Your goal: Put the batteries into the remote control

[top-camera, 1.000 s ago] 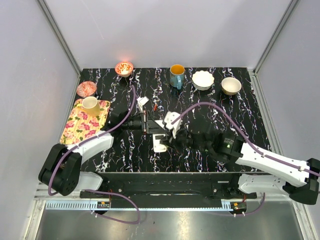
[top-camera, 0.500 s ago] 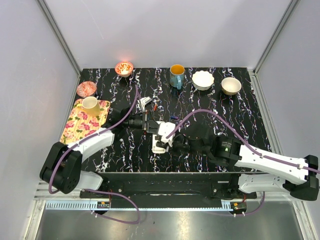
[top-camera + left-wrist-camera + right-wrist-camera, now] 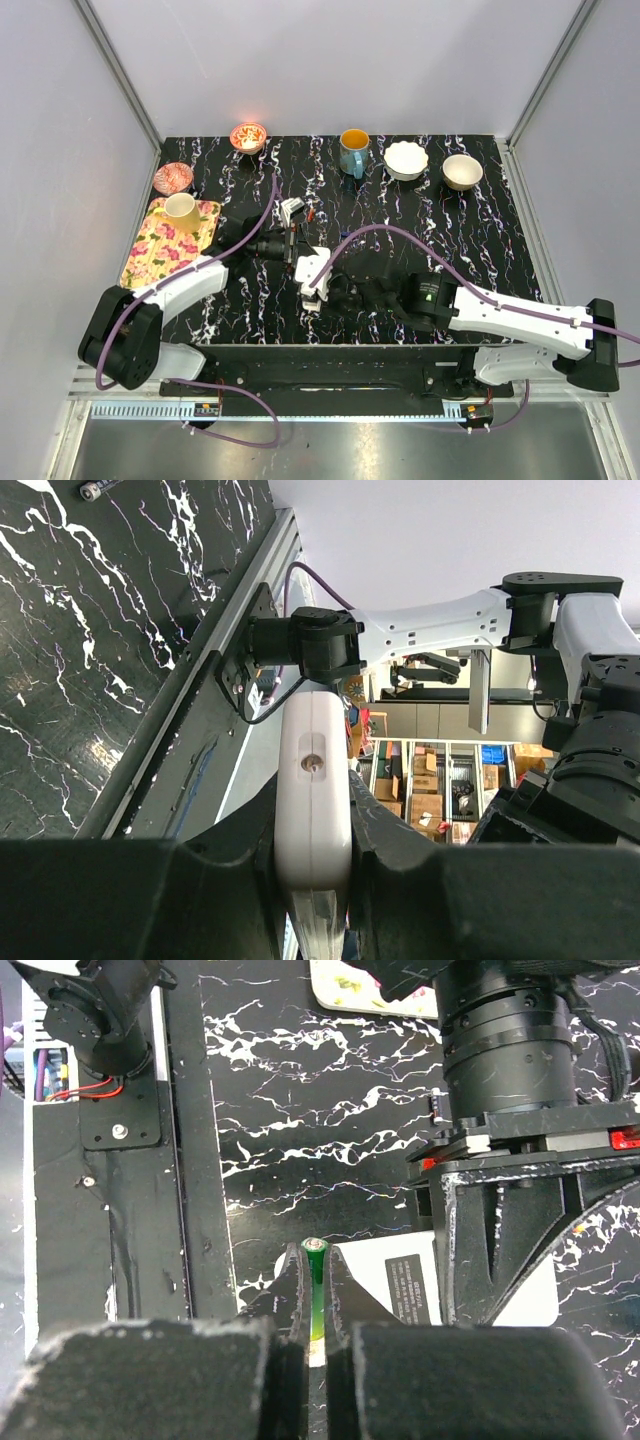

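Tabletop [image 3: 480,230]: black, glossy, marble-look w/ white veins.
Remote control [image 3: 313,750]: flat white plastic handset, smooth, rounded corners. The left wrist view shows a plain side w/ one small round screw recess. It sits at front-centre of the tabletop, in the left gripper. Can't tell if it touches the surface.
Left gripper [image 3: 313,815]: black jaws pinching the remote control by its broad faces.
Battery [image 3: 316,1295]: slim cylinder, green-looking wrap, silver end cap. It is upright in the right wrist view, its cap poking just past the fingertips, close beside the remote control.
Right gripper [image 3: 316,1265]: black jaws nearly pressed together, pinching the battery.
Label [image 3: 408,1290]: dark rectangle w/ tiny print on the remote control's white face; unreadable.
Tray [image 3: 165,255]: rectangular, floral pink-yellow print, far left, w/ a pale yellow cup [image 3: 181,210] on it.
Back edge: blue mug [image 3: 353,150], white scalloped bowl [image 3: 406,158], beige bowl [image 3: 462,170].
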Motion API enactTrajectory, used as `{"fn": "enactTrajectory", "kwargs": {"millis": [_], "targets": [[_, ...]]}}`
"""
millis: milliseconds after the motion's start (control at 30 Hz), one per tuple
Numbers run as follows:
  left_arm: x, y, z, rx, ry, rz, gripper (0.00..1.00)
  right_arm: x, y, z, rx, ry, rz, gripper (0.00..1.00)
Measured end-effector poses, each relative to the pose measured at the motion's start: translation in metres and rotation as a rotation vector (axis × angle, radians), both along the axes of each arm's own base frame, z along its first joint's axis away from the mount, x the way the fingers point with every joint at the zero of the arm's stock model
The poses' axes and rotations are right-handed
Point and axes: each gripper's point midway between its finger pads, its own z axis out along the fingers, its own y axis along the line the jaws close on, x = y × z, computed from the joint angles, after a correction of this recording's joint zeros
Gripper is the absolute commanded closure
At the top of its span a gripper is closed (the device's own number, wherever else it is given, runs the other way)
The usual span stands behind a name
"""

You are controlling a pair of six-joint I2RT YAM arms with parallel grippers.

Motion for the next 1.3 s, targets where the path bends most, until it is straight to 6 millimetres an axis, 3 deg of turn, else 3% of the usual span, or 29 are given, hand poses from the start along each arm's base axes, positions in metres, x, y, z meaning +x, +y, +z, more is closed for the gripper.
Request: {"fn": "enactTrajectory", "kwargs": {"millis": [367, 1300], "targets": [[-0.01, -0.002, 0.007, -0.01, -0.019, -0.03, 1.0, -0.003, 0.001, -0.008, -0.049, -0.014, 0.032, 1.0], [-0.012, -0.004, 0.008, -0.011, -0.025, -0.04, 1.0, -0.014, -0.005, -0.021, -0.113, 0.022, 0.069, 1.0]]}}
